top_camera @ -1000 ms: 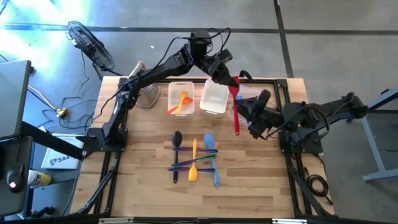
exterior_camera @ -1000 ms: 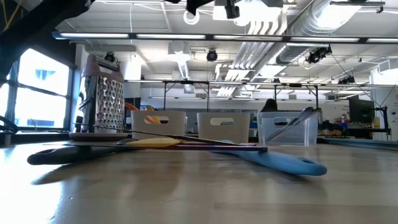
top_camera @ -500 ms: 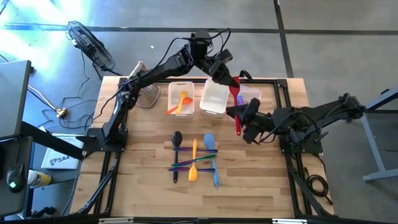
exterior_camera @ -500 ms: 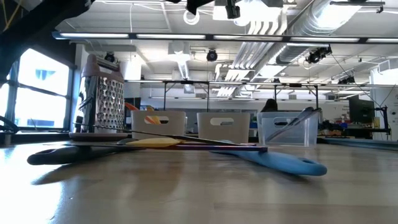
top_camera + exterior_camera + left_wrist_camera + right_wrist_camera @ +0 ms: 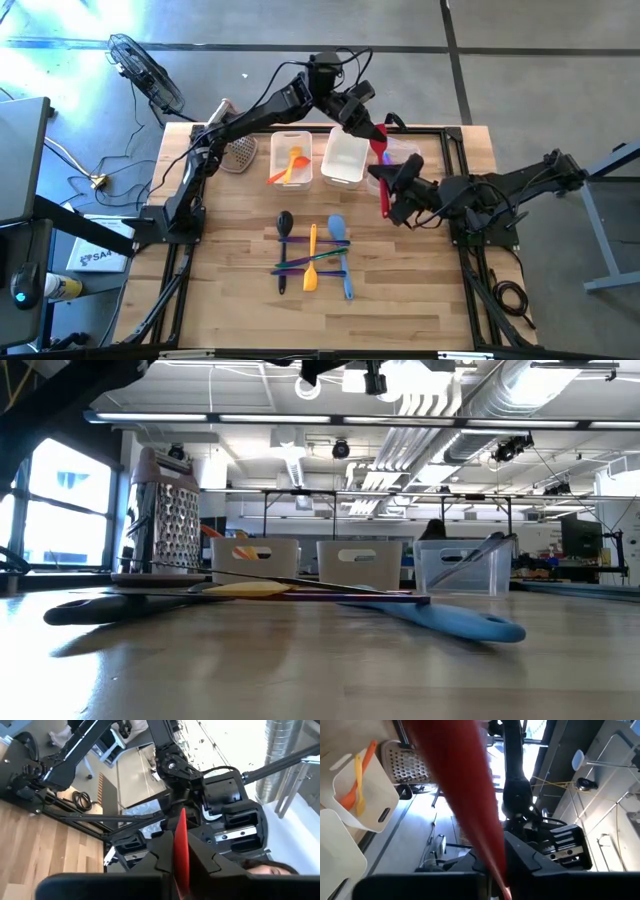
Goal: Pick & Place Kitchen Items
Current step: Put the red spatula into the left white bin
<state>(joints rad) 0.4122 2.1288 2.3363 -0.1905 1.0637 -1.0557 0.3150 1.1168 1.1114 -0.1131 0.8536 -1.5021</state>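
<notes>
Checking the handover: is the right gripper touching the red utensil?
Touching: in the right wrist view the right gripper is closed on the red utensil.

Overhead and table-level views share the utensil pile (image 5: 313,255); wrist cameras face each other

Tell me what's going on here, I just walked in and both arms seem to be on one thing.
Both arms have a red utensil between them, above the table's far right by the clear bins. The left gripper is shut on its upper end, and the right gripper has closed on its lower end, so it looks like a handover. A cluster of utensils lies mid-table, and orange ones sit in the left bin.
</notes>
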